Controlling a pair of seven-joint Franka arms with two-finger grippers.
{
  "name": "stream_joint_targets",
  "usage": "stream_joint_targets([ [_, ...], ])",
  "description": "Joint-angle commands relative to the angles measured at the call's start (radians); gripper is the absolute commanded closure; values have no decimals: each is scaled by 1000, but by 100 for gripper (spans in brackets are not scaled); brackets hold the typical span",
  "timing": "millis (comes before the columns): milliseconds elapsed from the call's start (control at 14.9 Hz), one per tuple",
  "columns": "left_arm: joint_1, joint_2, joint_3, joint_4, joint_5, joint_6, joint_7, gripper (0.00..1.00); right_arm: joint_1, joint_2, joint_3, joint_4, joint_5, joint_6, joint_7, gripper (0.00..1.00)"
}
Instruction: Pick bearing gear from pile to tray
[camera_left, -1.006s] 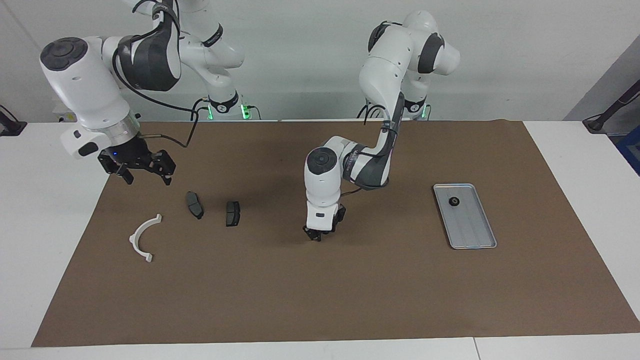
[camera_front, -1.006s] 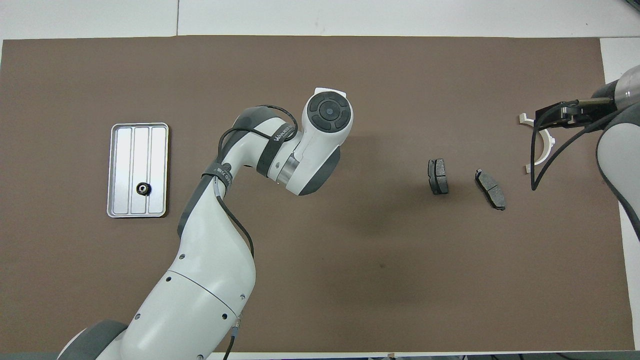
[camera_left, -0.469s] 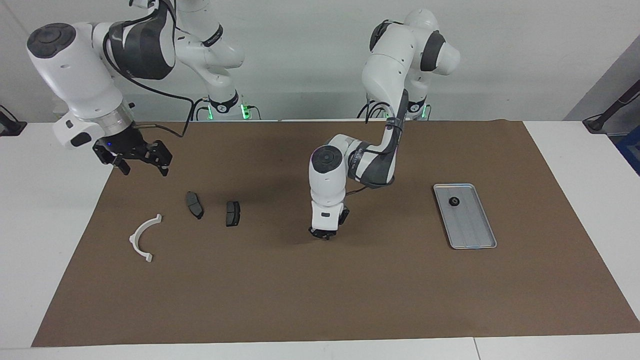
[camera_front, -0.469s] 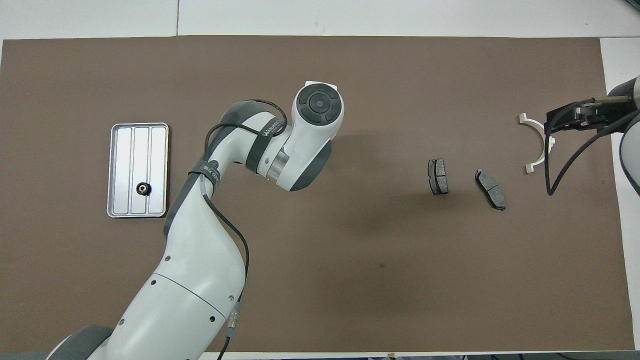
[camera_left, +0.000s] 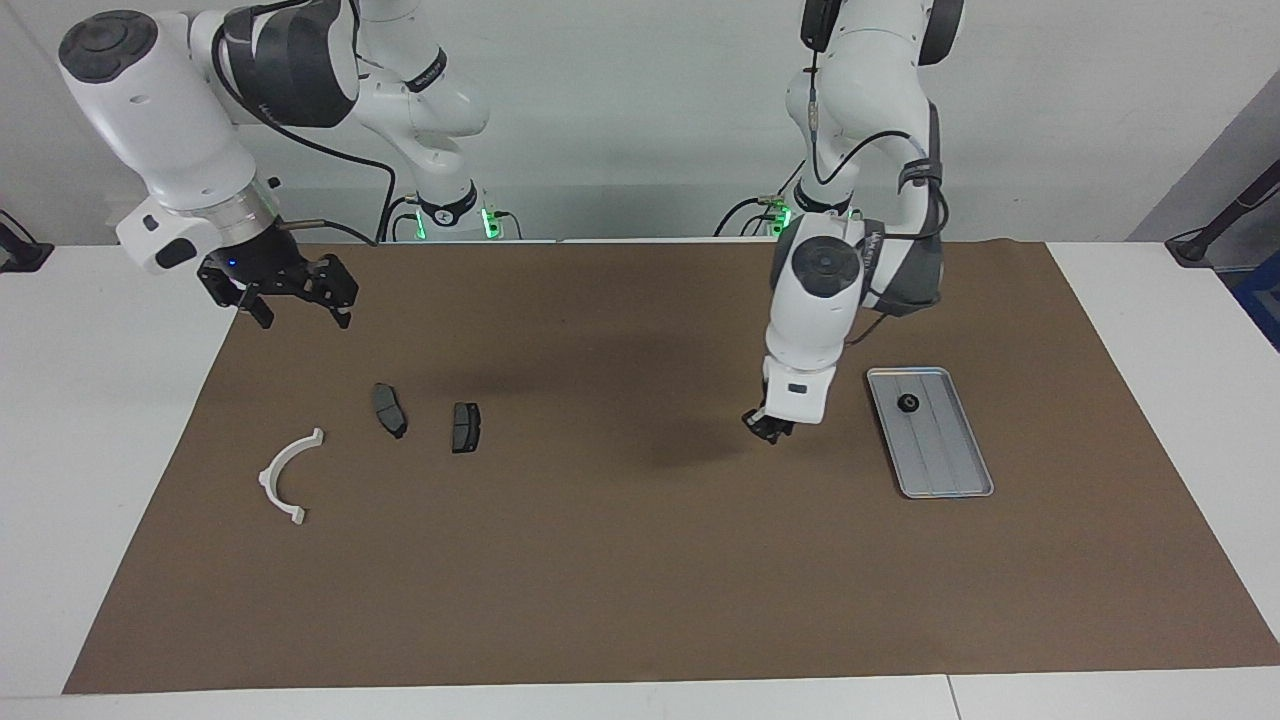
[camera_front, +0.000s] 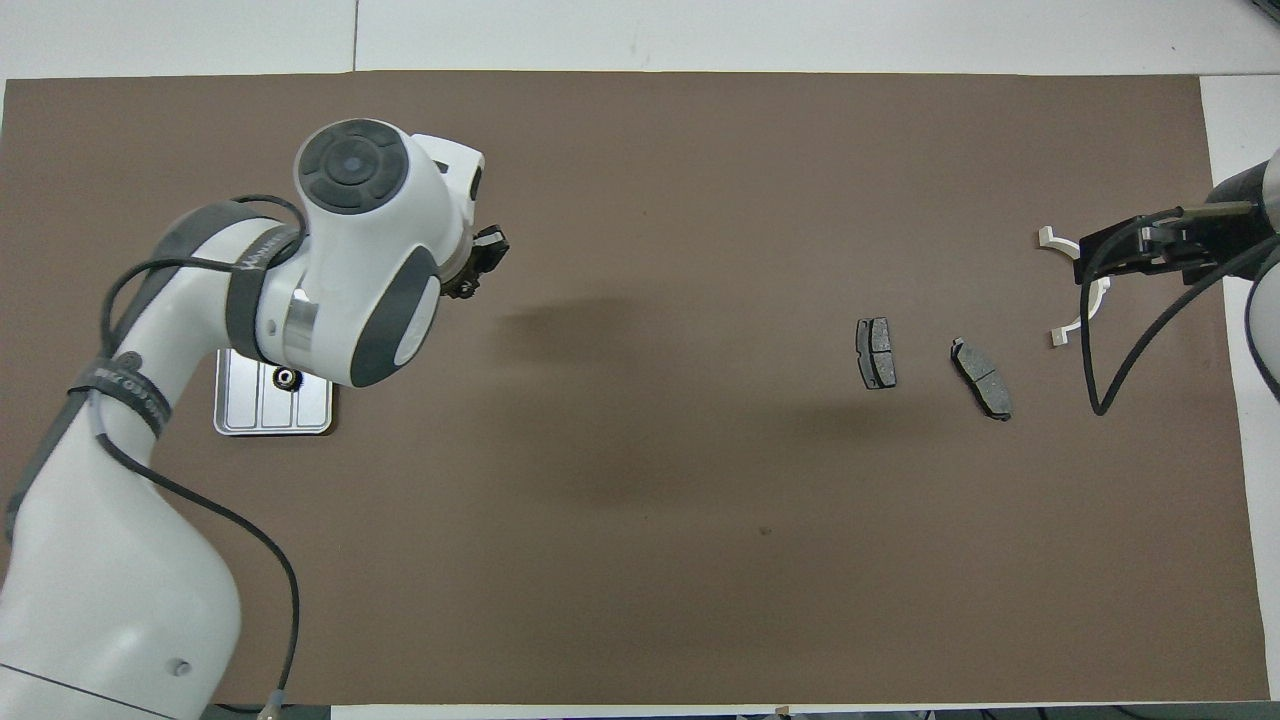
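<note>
Silver tray (camera_left: 958, 478) is already holding 1 black gear (camera_left: 908, 403). The left gripper (camera_left: 768, 426), clenched tight, is hanging over the brown mat (camera_left: 640, 580) beside it, likely bringing another. The right gripper (camera_left: 292, 297) is waiting with jaws spread.

Two brake pads (camera_left: 390, 410), one tray (camera_left: 950, 480)

Bright even light, soft shadows (sharp focus), no glare

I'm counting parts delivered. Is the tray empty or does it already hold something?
Not empty. One small black round piece lies in the tray, at its end nearer the robots; the rest of its ridged floor shows bare in the facing view.
</note>
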Motion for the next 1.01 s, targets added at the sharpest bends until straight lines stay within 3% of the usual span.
stream_joint_targets([
  [0, 119, -33, -10, -81, -8, 85, 235, 100, 10, -12, 5, -6, 26, -28, -1, 0],
  [268, 262, -24, -12, -95, -10, 125, 525, 100, 10, -12, 14, -6, 26, -21, 0, 0],
  [671, 354, -29, -12, -237, -10, 258, 614, 100, 7, -17, 14, -14, 26, -16, -9, 0],
  [939, 369, -23, -12, -245, -11, 278, 616, 100, 7, -23, 14, -26, 26, -12, -12, 0],
])
